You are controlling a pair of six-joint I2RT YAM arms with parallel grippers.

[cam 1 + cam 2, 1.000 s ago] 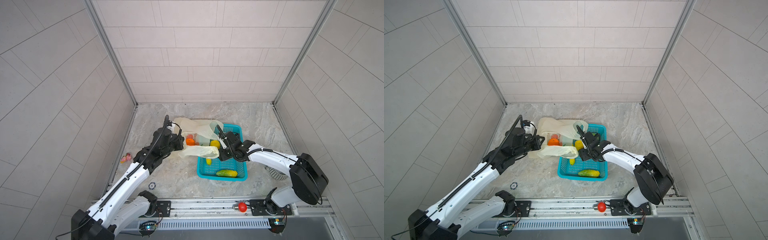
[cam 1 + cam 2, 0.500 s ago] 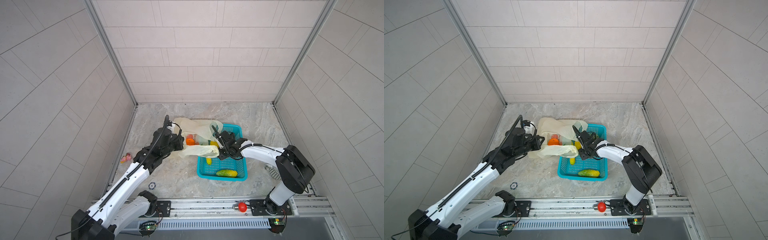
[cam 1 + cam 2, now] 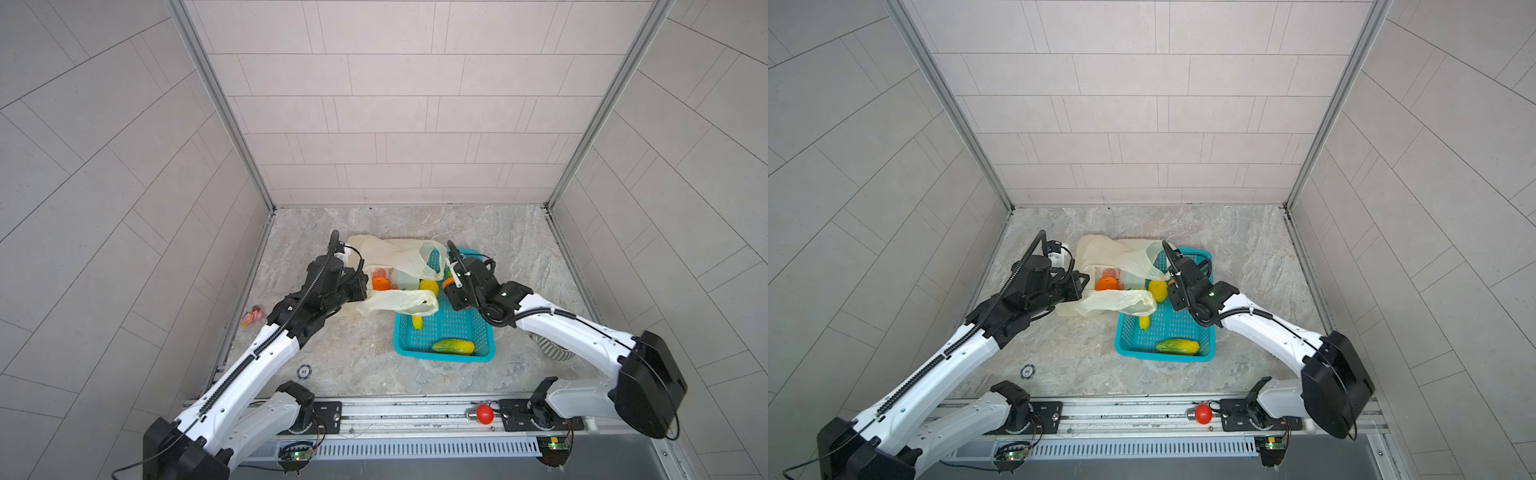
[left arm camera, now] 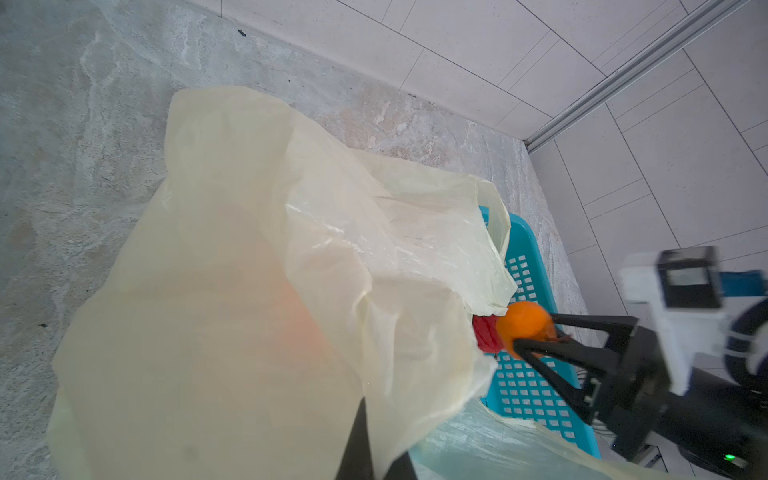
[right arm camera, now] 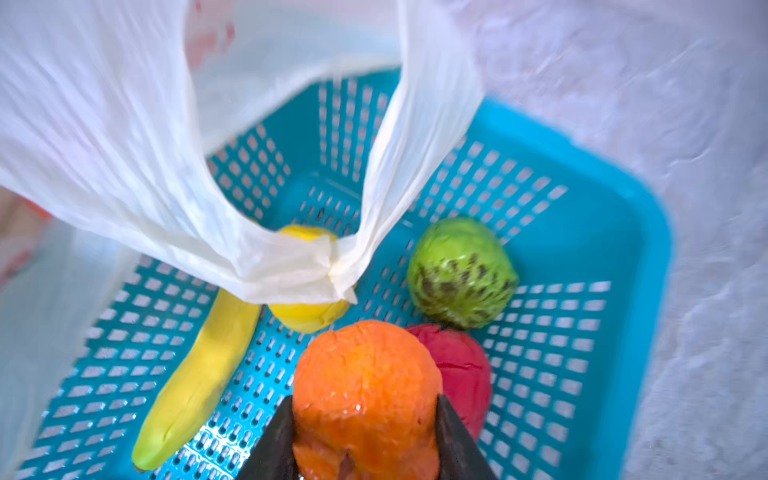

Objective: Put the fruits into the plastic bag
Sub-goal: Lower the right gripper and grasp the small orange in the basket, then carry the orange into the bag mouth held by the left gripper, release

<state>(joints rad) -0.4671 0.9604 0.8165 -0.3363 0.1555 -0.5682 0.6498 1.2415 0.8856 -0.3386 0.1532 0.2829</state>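
- Since a second ago the right gripper [image 3: 451, 287] has drawn its jaws in. They now stand partly open, clamped on the orange fruit [image 5: 365, 390], at the centre of both top views over the upper half of the teal basket [image 3: 444, 358]. The left arm has not shifted.
- I have the left gripper [image 4: 376, 457] pinched fully on the lip of the plastic bag [image 3: 384, 254]. It lies just left of the basket at frame centre, its mouth facing right, and two bagged fruits [image 3: 379, 282] already sit inside.
- In the basket I count the banana [image 5: 199, 374], yellow fruit [image 3: 429, 286], green fruit [image 5: 461, 272] and red fruit [image 5: 463, 370], plus the mango [image 3: 453, 346] along its lower edge.
- First risk: a handle loop [image 5: 299, 266] droops onto the yellow fruit, between my load and the mouth. If I drive straight in, I expect the fruit to catch it and fold the opening shut.
- Second risk: the fingers hold this glossy, rounded fruit near their tips. A nudge against the plastic could squirt it out, back into the basket or onto the table [image 3: 365, 353].
- Third risk: the film is thin and slippery. If I drag on the bag, it may slide out of the left pinch and the mouth would collapse.
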